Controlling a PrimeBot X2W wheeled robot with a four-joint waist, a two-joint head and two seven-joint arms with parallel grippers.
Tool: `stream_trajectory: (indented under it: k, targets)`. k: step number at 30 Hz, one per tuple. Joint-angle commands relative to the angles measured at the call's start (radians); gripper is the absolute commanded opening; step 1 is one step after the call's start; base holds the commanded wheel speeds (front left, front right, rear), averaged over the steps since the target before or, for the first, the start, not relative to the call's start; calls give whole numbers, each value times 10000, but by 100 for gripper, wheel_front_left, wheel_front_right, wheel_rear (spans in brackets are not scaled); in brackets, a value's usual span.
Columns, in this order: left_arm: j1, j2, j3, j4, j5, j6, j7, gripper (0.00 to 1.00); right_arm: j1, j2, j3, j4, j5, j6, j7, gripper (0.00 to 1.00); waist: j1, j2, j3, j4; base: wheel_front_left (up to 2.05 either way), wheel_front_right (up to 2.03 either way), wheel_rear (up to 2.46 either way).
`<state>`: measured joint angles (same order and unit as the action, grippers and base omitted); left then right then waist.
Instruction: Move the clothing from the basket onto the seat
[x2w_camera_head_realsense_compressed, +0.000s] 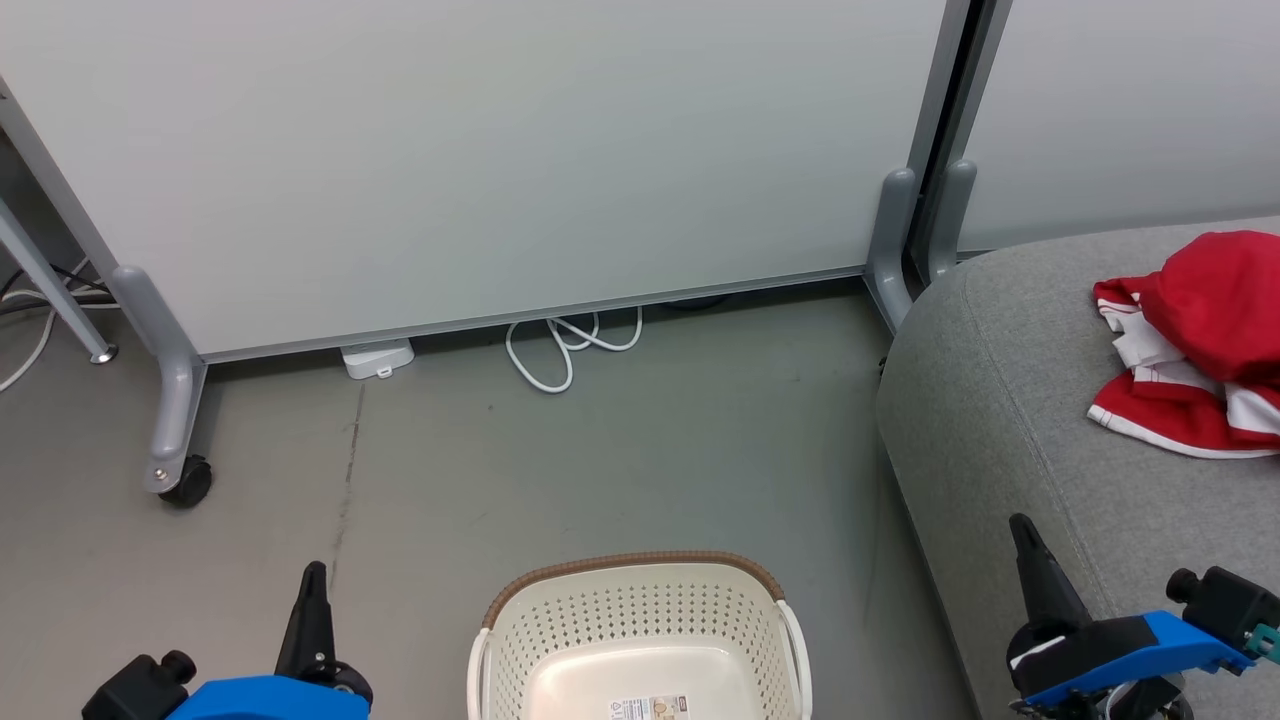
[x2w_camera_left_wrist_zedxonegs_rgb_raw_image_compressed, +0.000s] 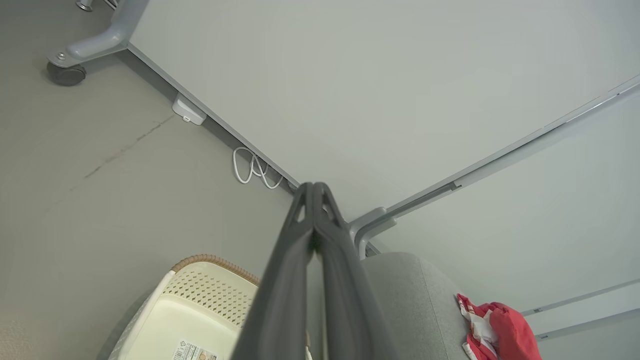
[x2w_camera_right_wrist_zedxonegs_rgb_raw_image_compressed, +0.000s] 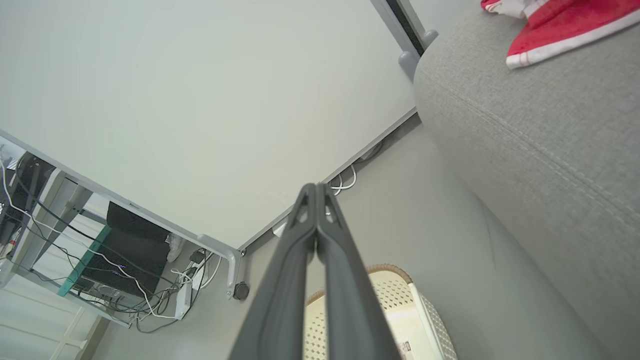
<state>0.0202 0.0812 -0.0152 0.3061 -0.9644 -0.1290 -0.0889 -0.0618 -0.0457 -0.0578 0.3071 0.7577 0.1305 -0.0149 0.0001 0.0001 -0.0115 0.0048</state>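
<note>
The cream perforated basket (x2w_camera_head_realsense_compressed: 640, 630) with its brown rim stands on the floor at the bottom centre; the part of its inside that I see holds just a label. Red clothing (x2w_camera_head_realsense_compressed: 1195, 345) with white trim lies crumpled on the light-grey seat (x2w_camera_head_realsense_compressed: 1010, 400) at the right. My left gripper (x2w_camera_head_realsense_compressed: 313, 575) hangs shut at the lower left, left of the basket, holding nothing. Over the seat's front edge my right gripper (x2w_camera_head_realsense_compressed: 1022, 528) is shut and holds nothing. In the wrist views the left gripper (x2w_camera_left_wrist_zedxonegs_rgb_raw_image_compressed: 314, 186) and the right gripper (x2w_camera_right_wrist_zedxonegs_rgb_raw_image_compressed: 316, 186) each show fingers pressed together, with the basket (x2w_camera_left_wrist_zedxonegs_rgb_raw_image_compressed: 200, 310) (x2w_camera_right_wrist_zedxonegs_rgb_raw_image_compressed: 395, 310) below and the clothing (x2w_camera_left_wrist_zedxonegs_rgb_raw_image_compressed: 495, 327) (x2w_camera_right_wrist_zedxonegs_rgb_raw_image_compressed: 555, 25) on the seat (x2w_camera_left_wrist_zedxonegs_rgb_raw_image_compressed: 415, 300) (x2w_camera_right_wrist_zedxonegs_rgb_raw_image_compressed: 530, 140).
A pale wheeled partition (x2w_camera_head_realsense_compressed: 480, 160) stands behind, its caster foot (x2w_camera_head_realsense_compressed: 185, 480) at the left and more feet (x2w_camera_head_realsense_compressed: 895, 250) beside the seat. A white cable loop (x2w_camera_head_realsense_compressed: 565, 350) and a small white box (x2w_camera_head_realsense_compressed: 378, 358) lie at its base. Grey floor (x2w_camera_head_realsense_compressed: 600, 460) stretches between basket and partition.
</note>
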Motion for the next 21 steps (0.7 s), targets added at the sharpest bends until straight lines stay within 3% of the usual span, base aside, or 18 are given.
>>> stream_trajectory:
  k: [1,21]
  targets:
    - [-306,-6,78,-172,-272,-11,72,0,-292,-38,-43,-172,385,3,55,0,-1,-1,2,-1,0,0,0]
    - [-652,-79,468,-334,-2335,-16,700,0,-372,-48,-221,-336,3071,3,476,0,-1,-1,39,-13,0,0,0]
